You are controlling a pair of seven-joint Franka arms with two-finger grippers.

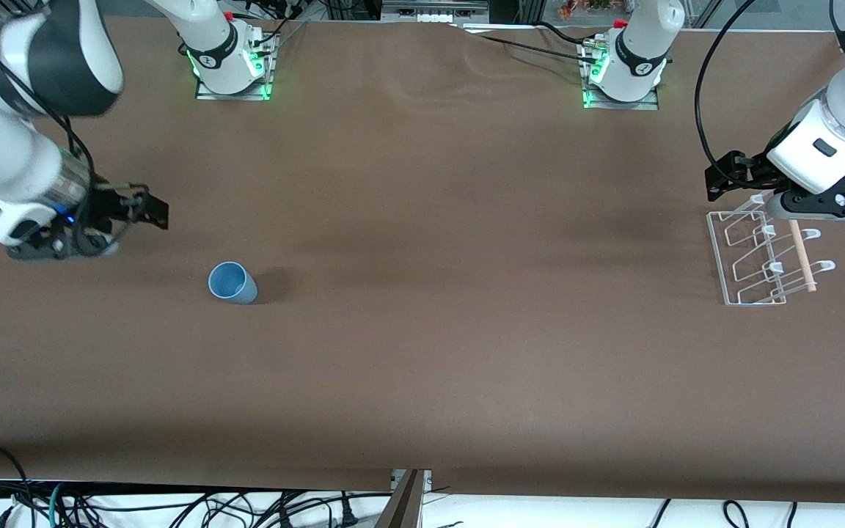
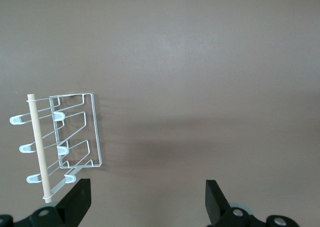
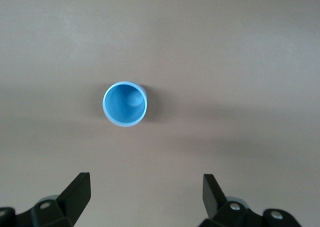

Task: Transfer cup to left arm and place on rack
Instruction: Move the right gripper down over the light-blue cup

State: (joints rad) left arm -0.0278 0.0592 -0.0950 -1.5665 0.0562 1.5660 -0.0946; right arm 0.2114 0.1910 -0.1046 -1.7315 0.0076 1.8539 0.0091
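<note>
- Cup (image 1: 232, 283) first: the small light-blue tumbler stands upright on the brown table (image 1: 422, 352), mouth up, toward my right arm's end and nearer the front camera than that arm's base. Nothing touches it.
- My right hand (image 1: 145, 207) hangs just beside the cup and a little farther from the front camera, fingers spread wide and holding nothing. In the right wrist view I look almost straight down into the cup's open mouth (image 3: 125, 103), with both black fingertips (image 3: 79, 189) clear of it. I judge the hand sits here so it can drop onto the cup for the first pick.
- My left hand (image 1: 730, 178) hovers at the edge of the rack (image 1: 749, 257) that lies farther from the front camera, fingers likewise spread and empty. This arm waits; I judge it is parked near the rack because it must receive the cup and hang it there.
- The rack lies on the table toward my left arm's end, well apart from the cup: a white wire frame with rows of upturned hooks and a pale wooden dowel (image 2: 39, 147) along one side. All hooks I can see are bare.
- Judging by this layout, the task has not started: the cup must still be grasped, carried toward the middle, handed over and placed.
- Writing: I can read no brand, label or lettering on the cup, the rack or the table. The small round marks on the arm bases are too small to make out.
</note>
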